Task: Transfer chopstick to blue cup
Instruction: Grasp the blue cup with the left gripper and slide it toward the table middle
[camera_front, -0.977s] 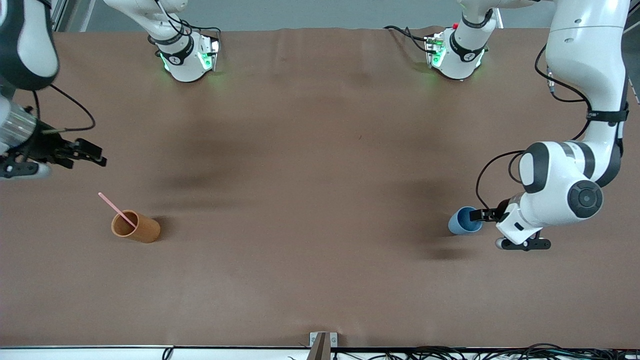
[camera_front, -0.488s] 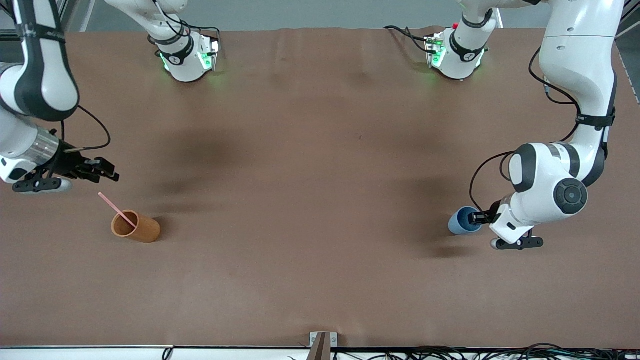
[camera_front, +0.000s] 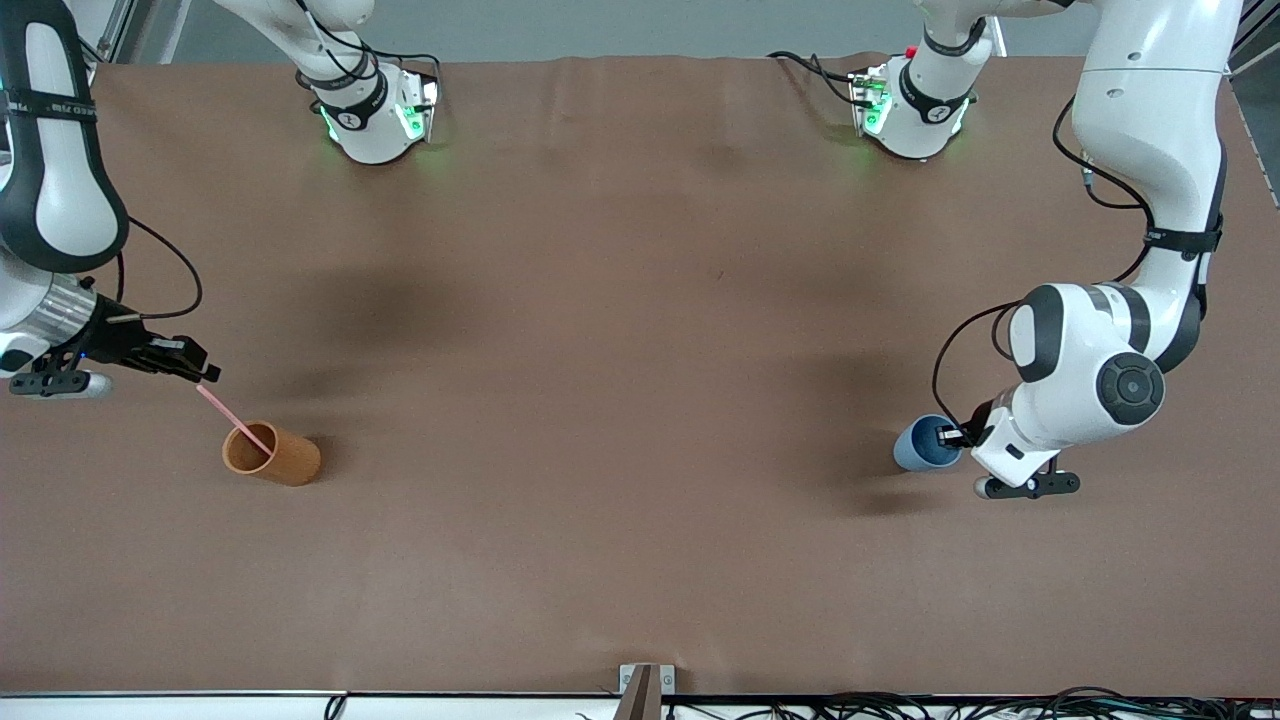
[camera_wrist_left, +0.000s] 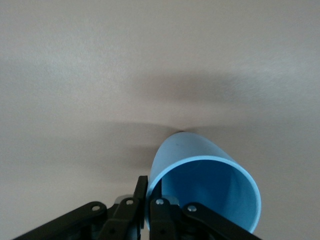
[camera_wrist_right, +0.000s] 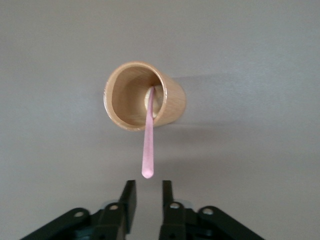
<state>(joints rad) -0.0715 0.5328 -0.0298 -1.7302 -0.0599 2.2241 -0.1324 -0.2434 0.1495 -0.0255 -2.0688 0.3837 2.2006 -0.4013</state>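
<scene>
The chopstick (camera_front: 235, 423) is one thin pink stick leaning out of the orange-brown cup (camera_front: 272, 456) at the right arm's end of the table. My right gripper (camera_front: 203, 373) is at the stick's upper tip. In the right wrist view the right gripper (camera_wrist_right: 148, 193) is open, and the stick's tip (camera_wrist_right: 147, 172) sits just ahead of the gap, not between the fingers. The blue cup (camera_front: 918, 446) is at the left arm's end. My left gripper (camera_front: 950, 437) is shut on its rim. In the left wrist view the left gripper (camera_wrist_left: 149, 196) has one finger inside the cup (camera_wrist_left: 192, 156) and one outside.
The brown table cover (camera_front: 620, 400) stretches between the two cups. Both arm bases (camera_front: 375, 115) stand at the table's edge farthest from the front camera. Cables lie along the edge nearest that camera.
My right gripper has come down and toward the orange-brown cup until it reached the chopstick's upper tip. My left arm has shifted slightly, and the blue cup has barely moved.
</scene>
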